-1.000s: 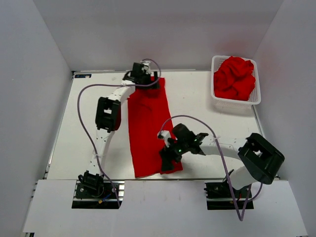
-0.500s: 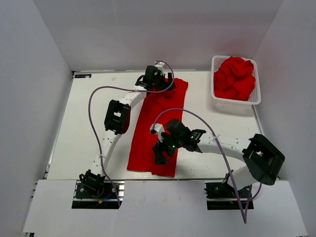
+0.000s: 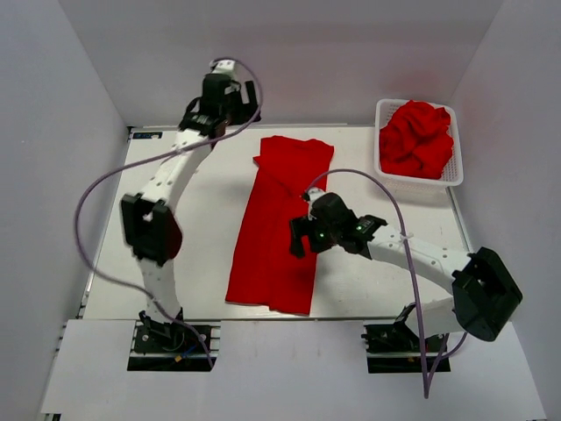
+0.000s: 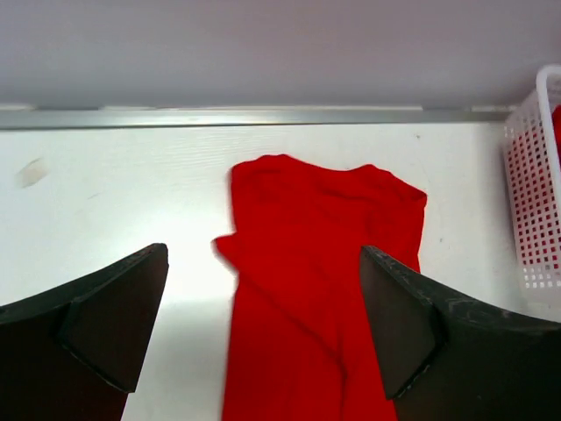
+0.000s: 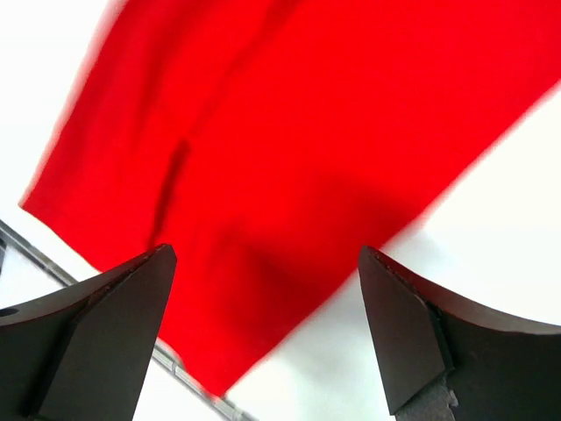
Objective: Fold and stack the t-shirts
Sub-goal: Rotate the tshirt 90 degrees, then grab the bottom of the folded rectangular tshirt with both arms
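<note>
Red cloth, soft and light, sure to sag and slip. From above, one t-shirt [image 3: 273, 232] lies as a long strip on the table [image 3: 175, 219], with a heap of t-shirts [image 3: 417, 136] in the white basket [image 3: 416, 182] far right; the left gripper [image 3: 230, 88] hangs high at the far side, the right gripper [image 3: 300, 241] low over the strip's right edge. Left wrist view: fingers [image 4: 96, 316] spread, nothing between. Right wrist view: likewise spread and empty. I'd pinch both near corners together

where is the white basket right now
In the top view the white basket sits at the table's far right corner, holding crumpled red shirts.
</note>
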You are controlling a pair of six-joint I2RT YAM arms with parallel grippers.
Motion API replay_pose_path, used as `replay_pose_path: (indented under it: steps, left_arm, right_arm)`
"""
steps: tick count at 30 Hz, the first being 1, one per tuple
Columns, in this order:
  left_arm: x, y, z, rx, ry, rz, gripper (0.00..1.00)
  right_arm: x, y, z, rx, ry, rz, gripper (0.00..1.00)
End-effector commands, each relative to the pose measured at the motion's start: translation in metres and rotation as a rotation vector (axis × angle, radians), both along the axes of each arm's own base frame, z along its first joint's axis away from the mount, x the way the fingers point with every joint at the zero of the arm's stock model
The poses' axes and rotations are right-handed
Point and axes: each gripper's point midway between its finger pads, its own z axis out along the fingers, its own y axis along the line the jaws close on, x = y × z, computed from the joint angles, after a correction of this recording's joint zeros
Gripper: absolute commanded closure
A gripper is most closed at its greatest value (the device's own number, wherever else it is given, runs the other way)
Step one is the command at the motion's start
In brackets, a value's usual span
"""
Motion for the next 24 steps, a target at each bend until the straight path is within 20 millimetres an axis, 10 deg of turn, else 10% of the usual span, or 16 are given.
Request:
replay_pose_path:
  steps: [1, 3, 6, 12, 19, 24]
  left_arm:
    - [-0.099, 0.055, -0.096, 0.153, 0.388, 0.132, 0.00]
    - [-0.142, 0.051, -0.095, 0.089, 0.414, 0.127, 0.00]
    - [-0.232, 0.059, -0.165, 0.034, 0.594, 0.083, 0.00]
    - [-0.346, 0.078, -0.221, -0.014, 0.804, 0.082, 0.00]
    - [-0.406, 0.075, -0.231, -0.099, 0.847, 0.008, 0.00]
    - [-0.429, 0.067, -0.248, -0.128, 0.886, -0.075, 0.18]
  right_arm:
    - [-0.029, -0.024, -0.020, -0.018, 0.183, -0.120, 0.10]
    - [-0.052, -0.034, -0.039, -0.044, 0.287, -0.135, 0.10]
    - [-0.080, -0.038, -0.053, -0.047, 0.391, -0.100, 0.10]
    - [-0.106, -0.034, -0.048, 0.071, 0.443, -0.058, 0.10]
    - [-0.128, -0.019, -0.053, 0.117, 0.531, -0.037, 0.10]
    - [-0.138, -0.015, -0.062, 0.087, 0.582, -0.051, 0.10]
